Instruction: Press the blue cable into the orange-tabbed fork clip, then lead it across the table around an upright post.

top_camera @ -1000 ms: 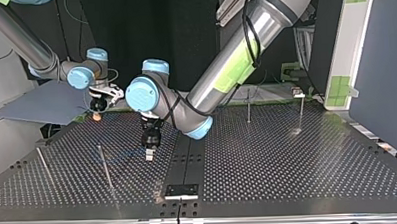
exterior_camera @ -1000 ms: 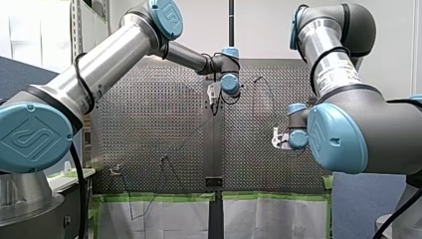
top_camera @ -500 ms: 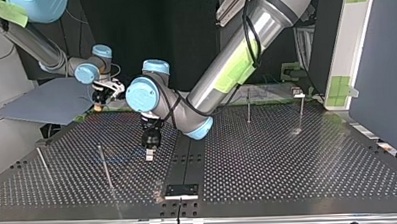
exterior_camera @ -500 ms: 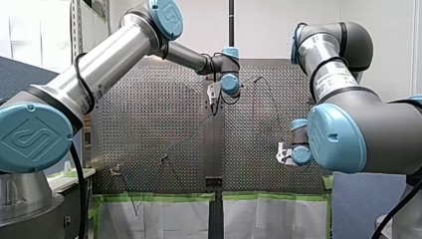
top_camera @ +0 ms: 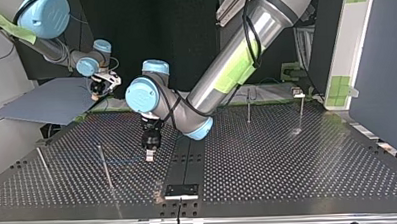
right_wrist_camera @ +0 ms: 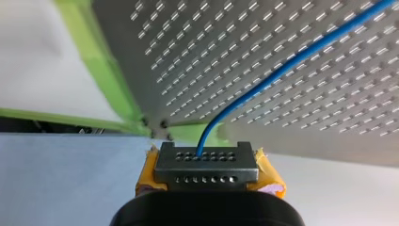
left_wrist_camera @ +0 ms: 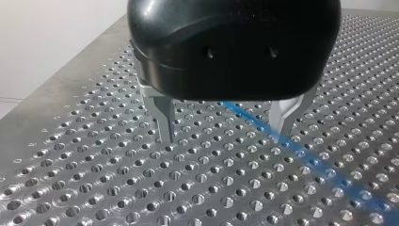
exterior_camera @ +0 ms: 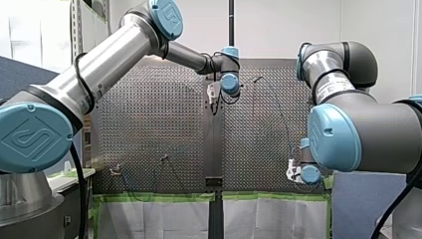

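Your right pincer (top_camera: 99,91) has drawn back beyond the table (top_camera: 288,164) edge, clenched on the blue cable (right_wrist_camera: 291,59). It trails over the table to the left pincer (left_wrist_camera: 225,137), released above it. Unpinned there, it may whip off-route under tension.

The front view looks from behind and above over the counter (exterior_camera: 149,124); the top view faces back across it, low; both wrist views sit close to its perforated surface.

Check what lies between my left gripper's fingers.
Left wrist view: the blue cable runs across the perforated table between the open left gripper's fingers, close to one finger, ungripped.
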